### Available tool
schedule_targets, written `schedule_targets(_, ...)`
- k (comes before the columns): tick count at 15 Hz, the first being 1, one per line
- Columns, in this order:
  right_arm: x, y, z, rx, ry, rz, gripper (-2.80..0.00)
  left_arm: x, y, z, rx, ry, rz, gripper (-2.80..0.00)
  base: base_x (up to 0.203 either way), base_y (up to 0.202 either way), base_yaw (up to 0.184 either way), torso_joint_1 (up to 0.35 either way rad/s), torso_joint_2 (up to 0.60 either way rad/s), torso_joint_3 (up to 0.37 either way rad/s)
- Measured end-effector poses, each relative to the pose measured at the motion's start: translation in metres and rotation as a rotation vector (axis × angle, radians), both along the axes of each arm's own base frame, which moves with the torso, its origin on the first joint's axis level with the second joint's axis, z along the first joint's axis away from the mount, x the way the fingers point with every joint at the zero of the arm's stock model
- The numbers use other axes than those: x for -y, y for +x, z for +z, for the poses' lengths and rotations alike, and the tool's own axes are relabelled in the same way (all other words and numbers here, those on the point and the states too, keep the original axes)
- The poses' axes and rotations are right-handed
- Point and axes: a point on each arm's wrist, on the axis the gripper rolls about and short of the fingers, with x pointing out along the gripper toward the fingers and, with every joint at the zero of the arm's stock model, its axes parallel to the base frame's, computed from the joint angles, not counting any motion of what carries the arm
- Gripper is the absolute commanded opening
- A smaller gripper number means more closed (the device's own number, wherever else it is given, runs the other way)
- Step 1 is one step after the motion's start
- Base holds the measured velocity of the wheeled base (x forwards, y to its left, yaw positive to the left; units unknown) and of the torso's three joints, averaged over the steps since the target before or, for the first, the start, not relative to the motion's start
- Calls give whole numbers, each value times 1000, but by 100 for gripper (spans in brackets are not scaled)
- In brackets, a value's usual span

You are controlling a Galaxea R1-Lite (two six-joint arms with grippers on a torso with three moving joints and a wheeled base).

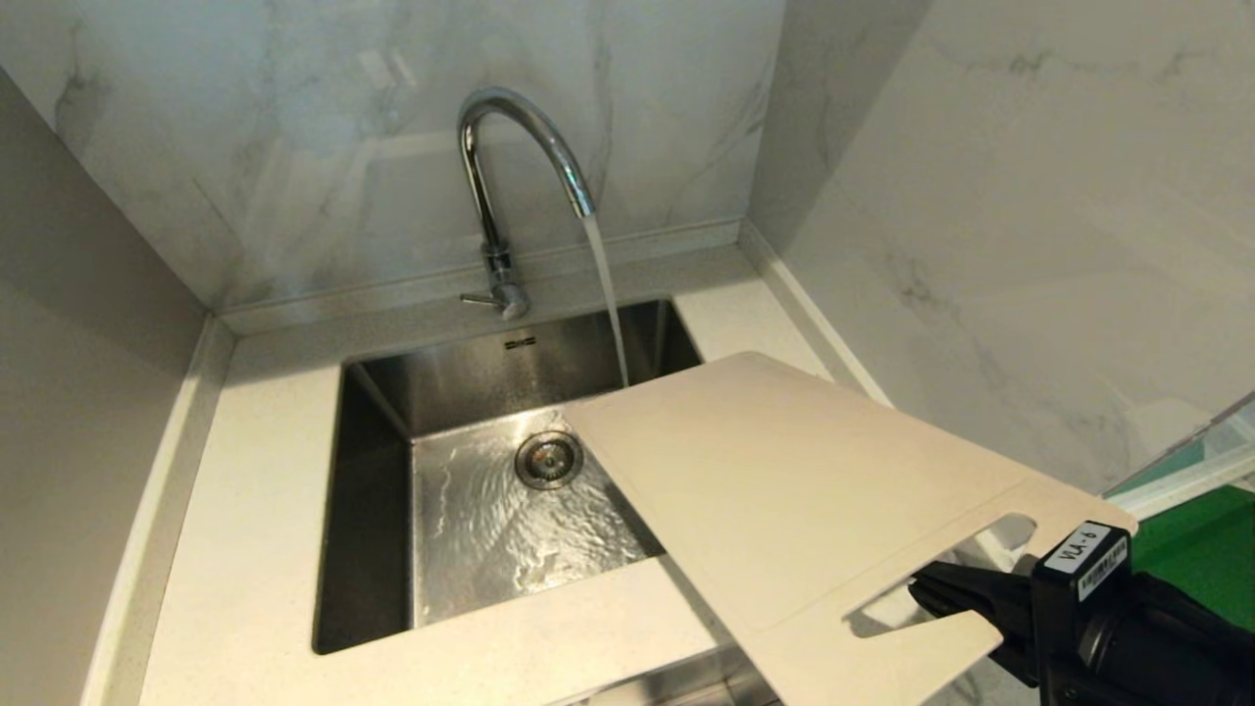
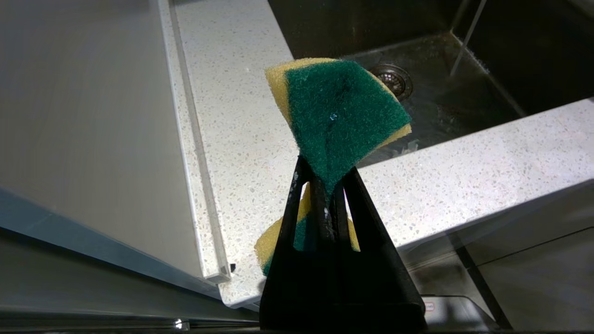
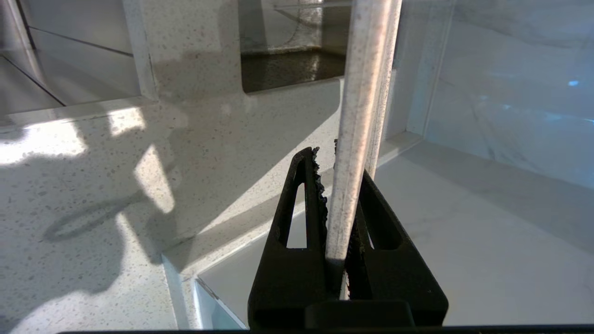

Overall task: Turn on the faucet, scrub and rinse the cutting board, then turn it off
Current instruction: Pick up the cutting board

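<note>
The chrome faucet (image 1: pixel 510 147) stands behind the sink with water (image 1: pixel 608 294) running from its spout. My right gripper (image 1: pixel 931 593) is at the lower right, shut on the handle end of the beige cutting board (image 1: pixel 784 490), beside its slot. The board is held tilted, and its far corner reaches over the sink's right side, next to the stream. In the right wrist view the board's edge (image 3: pixel 357 116) is pinched in the right gripper (image 3: pixel 341 162). My left gripper (image 2: pixel 325 174) is outside the head view. It is shut on a green and yellow sponge (image 2: pixel 341 111) above the counter's front left.
Water ripples across the bottom of the steel sink (image 1: pixel 377 510) around the drain (image 1: pixel 549 459). The faucet's lever (image 1: pixel 485 299) points left. Marble walls close in behind and on the right. A green mat (image 1: pixel 1196 559) lies at the far right. The speckled counter (image 1: pixel 255 490) surrounds the sink.
</note>
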Motion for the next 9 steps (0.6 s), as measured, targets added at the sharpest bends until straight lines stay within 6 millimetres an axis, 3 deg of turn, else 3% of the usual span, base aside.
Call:
schedule_targets(5, -3, 4, 1, -6, 1, 40, -280, 0, 0, 0, 0, 0, 0, -280, 0, 0, 0, 0, 0, 0)
schedule_targets(9, -13, 13, 7, -2, -4, 207, -280, 0, 0, 0, 0, 0, 0, -280, 0, 0, 0, 0, 0, 0)
